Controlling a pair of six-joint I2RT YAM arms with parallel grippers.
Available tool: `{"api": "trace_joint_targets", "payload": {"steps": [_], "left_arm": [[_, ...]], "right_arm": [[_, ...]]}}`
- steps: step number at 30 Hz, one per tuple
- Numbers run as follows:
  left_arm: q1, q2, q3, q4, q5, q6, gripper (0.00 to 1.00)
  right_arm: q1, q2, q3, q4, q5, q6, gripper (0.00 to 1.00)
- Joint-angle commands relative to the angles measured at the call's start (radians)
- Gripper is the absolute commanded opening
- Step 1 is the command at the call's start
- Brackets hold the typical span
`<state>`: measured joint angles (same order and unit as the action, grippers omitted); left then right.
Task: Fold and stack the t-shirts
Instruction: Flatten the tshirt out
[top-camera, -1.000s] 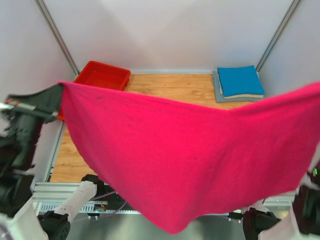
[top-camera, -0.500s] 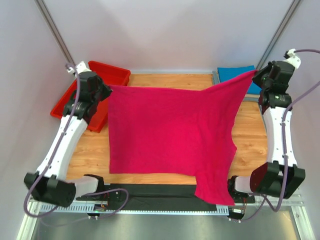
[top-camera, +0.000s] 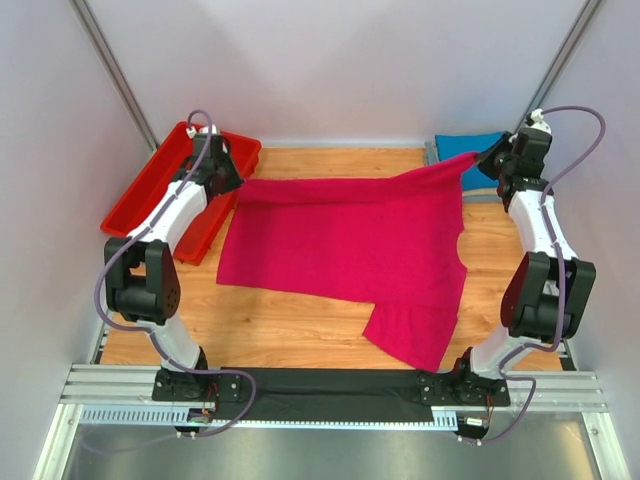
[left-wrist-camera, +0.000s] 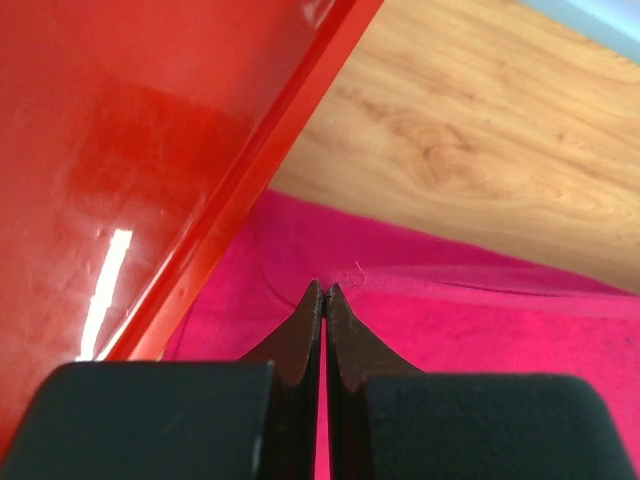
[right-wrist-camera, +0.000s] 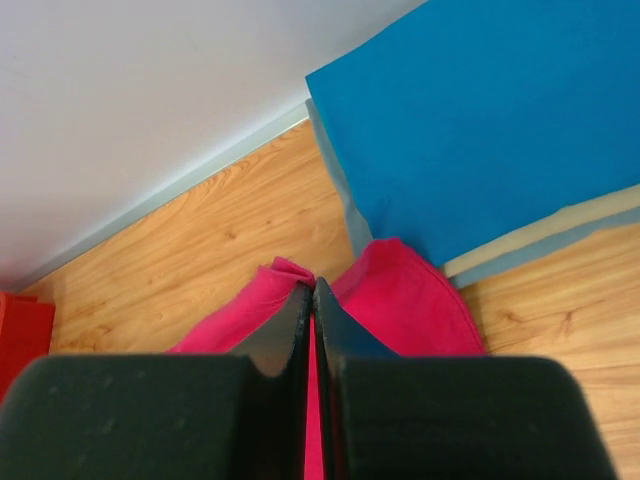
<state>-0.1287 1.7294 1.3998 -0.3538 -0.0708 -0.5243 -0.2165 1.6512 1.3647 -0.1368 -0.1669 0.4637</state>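
The large magenta-pink t-shirt lies spread over the wooden table, one part hanging toward the front edge. My left gripper is shut on its far left corner beside the red bin; the cloth shows between the jaws in the left wrist view. My right gripper is shut on the far right corner, held slightly raised next to the folded stack; the right wrist view shows pink cloth pinched in the jaws. The folded bright blue t-shirt tops the stack at the back right, and also shows in the right wrist view.
A red plastic bin stands at the back left, its wall close to my left gripper. White walls and metal posts enclose the table. A black strip and metal rail run along the front edge.
Both arms have swung down and toward the back, laying the pink shirt from a hanging sheet onto the table. Both grippers still hold its corners.
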Motion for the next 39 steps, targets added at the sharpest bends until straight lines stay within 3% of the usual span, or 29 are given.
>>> {"api": "trace_joint_targets", "payload": {"steps": [1,6,15,27,34,39], "left_arm": [[0.035,0.027,0.105,0.067,0.063,0.063,0.0],[0.044,0.062,0.142,0.041,0.083,0.111,0.0],[0.047,0.065,0.104,0.038,0.072,0.237,0.0],[0.04,0.059,-0.004,0.009,0.048,0.285,0.0],[0.011,0.056,-0.024,-0.01,-0.009,0.3,0.0],[0.011,0.074,0.048,-0.016,-0.029,0.27,0.0]], "right_arm": [[-0.001,-0.054,0.028,0.008,0.003,0.001,0.0],[-0.004,-0.134,-0.024,-0.099,0.035,-0.031,0.0],[-0.004,-0.318,-0.298,-0.126,0.046,-0.002,0.0],[-0.004,-0.364,-0.515,-0.116,0.082,0.026,0.0],[-0.017,-0.406,-0.54,-0.136,0.104,0.015,0.0],[-0.024,-0.32,-0.406,-0.119,0.106,-0.005,0.0]]}}
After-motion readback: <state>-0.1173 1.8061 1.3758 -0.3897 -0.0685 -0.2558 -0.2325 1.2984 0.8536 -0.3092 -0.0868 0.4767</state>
